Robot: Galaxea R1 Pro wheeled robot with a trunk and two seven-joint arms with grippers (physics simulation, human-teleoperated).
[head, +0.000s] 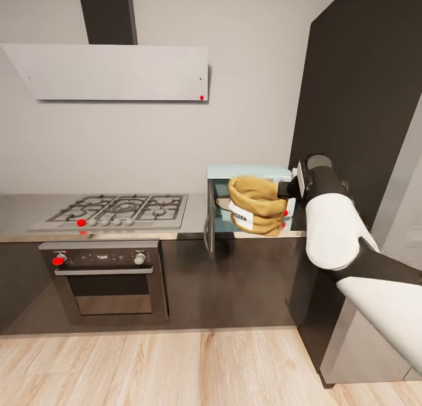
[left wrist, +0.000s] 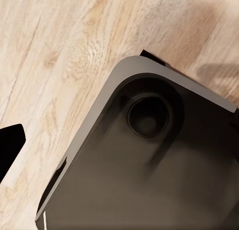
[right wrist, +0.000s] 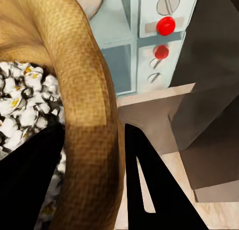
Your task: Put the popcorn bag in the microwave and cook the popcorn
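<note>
Centre-right of head frame: right end effector (right wrist: 94, 140) pinches popcorn bag (head: 256, 205) rim before open microwave (head: 249, 171). Popped popcorn (right wrist: 22, 98) inside; likely removal or reinsertion next.

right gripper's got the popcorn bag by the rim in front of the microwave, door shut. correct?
Not quite: the microwave door stands open, as the head view shows. The rest holds: the right gripper pinches the popcorn bag by its rim in front of it.

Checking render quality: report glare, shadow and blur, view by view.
Head view: soft overall, countertop shiny and reflective. Right wrist view: tool fingers are black silhouettes, popcorn bag rim close and sharp, popcorn visible. Left wrist view: dark, smeary robot base over wood floor.
</note>
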